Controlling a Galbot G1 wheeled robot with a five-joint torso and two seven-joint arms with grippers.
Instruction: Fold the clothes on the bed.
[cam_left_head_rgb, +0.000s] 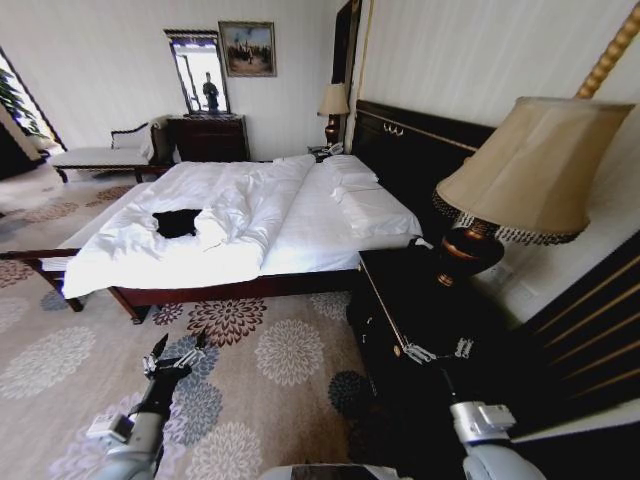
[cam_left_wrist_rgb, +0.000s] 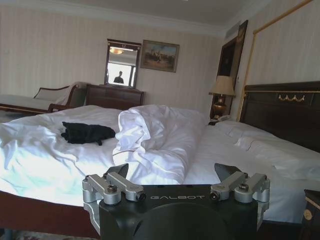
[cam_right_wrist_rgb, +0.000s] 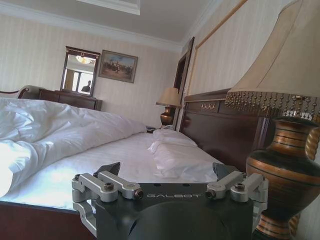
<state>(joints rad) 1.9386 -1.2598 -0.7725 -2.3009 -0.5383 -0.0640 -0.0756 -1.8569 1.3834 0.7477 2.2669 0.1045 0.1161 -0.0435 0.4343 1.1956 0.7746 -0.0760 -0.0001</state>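
Across the patterned carpet (cam_left_head_rgb: 270, 350), well apart from both grippers, stands the bed (cam_left_head_rgb: 300, 215) with white duvet rumpled into a ridge down the middle. On its left half, near the foot edge — the black T-shirt (cam_left_head_rgb: 178, 222), lying crumpled in a small heap just left of the duvet ridge. Low at the near left, over the carpet, hangs the left gripper (cam_left_head_rgb: 176, 352), jaws spread wide, holding nothing. At the near right, before the dark nightstand (cam_left_head_rgb: 420, 320) with its fringed lamp (cam_left_head_rgb: 525, 170), hangs the right gripper (cam_left_head_rgb: 438, 352) — jaws likewise apart and empty. Pillows (cam_left_head_rgb: 365, 200) against the dark headboard (cam_left_head_rgb: 420, 150) at the far right.
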